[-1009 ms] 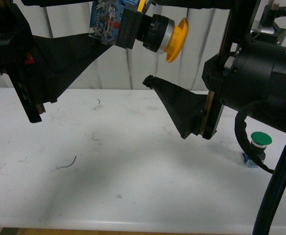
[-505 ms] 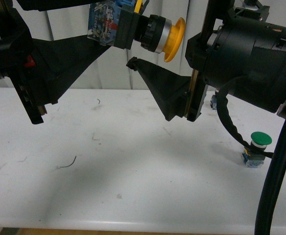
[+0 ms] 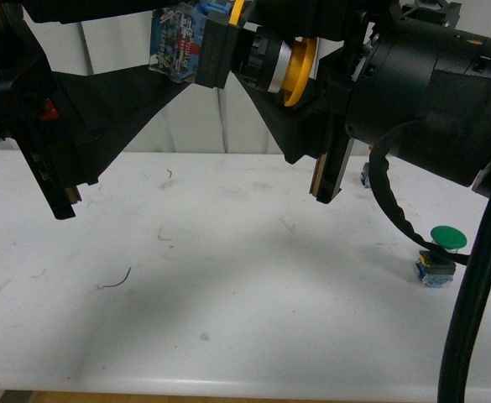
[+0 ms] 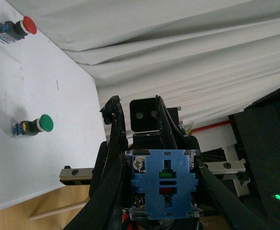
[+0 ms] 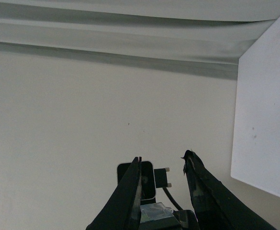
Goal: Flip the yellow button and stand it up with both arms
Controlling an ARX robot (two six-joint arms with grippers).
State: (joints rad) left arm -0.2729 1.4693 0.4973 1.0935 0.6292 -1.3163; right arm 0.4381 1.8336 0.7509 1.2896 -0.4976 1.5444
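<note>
The yellow button (image 3: 300,71) is held high above the table, lying sideways with its yellow cap to the right and its blue base (image 3: 174,38) to the left. My left gripper (image 3: 196,46) is shut on the base end. In the left wrist view the blue base (image 4: 163,184) sits between the fingers. My right gripper (image 3: 266,63) is open, with its fingers above and below the cap and collar; I cannot tell if they touch. In the right wrist view the open fingers (image 5: 162,160) face a wall and part of the button's base shows low between them.
A green-capped button (image 3: 446,239) stands on the white table (image 3: 228,319) at the right, under the right arm's cable; it also shows in the left wrist view (image 4: 40,123). A red-capped button (image 4: 25,25) lies farther off. A grey curtain hangs behind.
My right gripper has moved left and up, from below and beside the button to straddling its cap. The left gripper has held the button nearly still.
</note>
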